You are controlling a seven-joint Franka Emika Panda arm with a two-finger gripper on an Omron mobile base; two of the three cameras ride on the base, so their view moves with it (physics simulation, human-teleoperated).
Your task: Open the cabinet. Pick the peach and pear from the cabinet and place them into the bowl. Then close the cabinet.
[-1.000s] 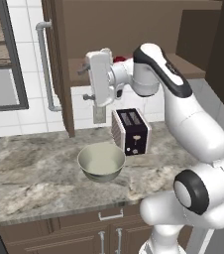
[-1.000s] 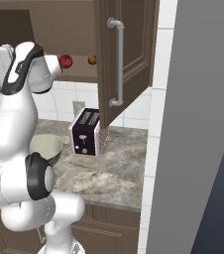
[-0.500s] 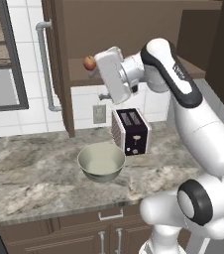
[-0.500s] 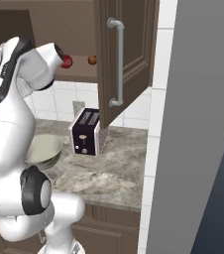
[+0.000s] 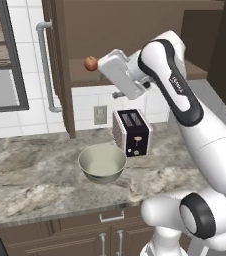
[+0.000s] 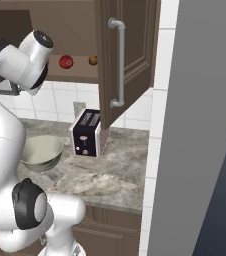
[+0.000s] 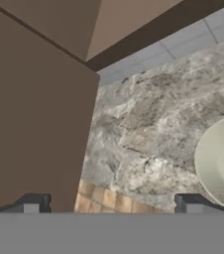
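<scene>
- Left base view: the cabinet (image 5: 60,60) stands open, its door edge-on with the long bar handle (image 5: 44,65) running vertically. A small round peach (image 5: 90,63), orange with a red blush, sits on the cabinet shelf just left of the robot's hand; the pincer itself is partly hidden behind the white hand body. The pale grey-green bowl (image 5: 102,162) rests upright on the marble tabletop (image 5: 30,175), just beside the black toaster (image 5: 132,132).
- Right base view: the deep red pear (image 6: 66,62) and a smaller orange-brown fruit (image 6: 92,60) sit apart on the shelf; the pear's stem end is too small to make out.
- Hand view: the pincer (image 7: 109,203) stands wide apart, gripping nothing; the bowl's rim (image 7: 218,161) is cut off at right.
</scene>
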